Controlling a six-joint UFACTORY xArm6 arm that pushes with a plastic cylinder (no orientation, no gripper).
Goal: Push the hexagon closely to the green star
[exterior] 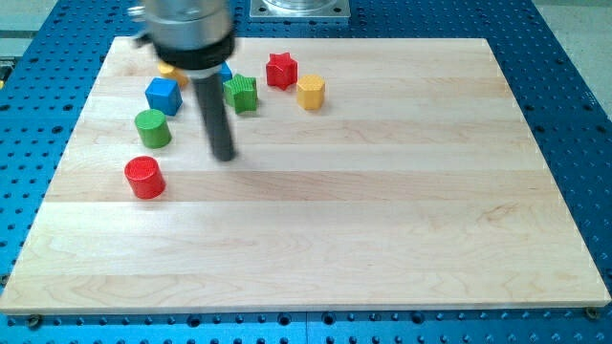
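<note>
- My tip (225,156) rests on the pale wooden bench (382,220), below the green star-shaped block (242,93) and apart from it
- The yellow hexagon block (310,92) lies near the star's right side, beside the red star block (281,70)
- No pincer here, only a rod
- Best: circle to the hexagon's right, then push leftward slowly, keeping clear of the red star
</note>
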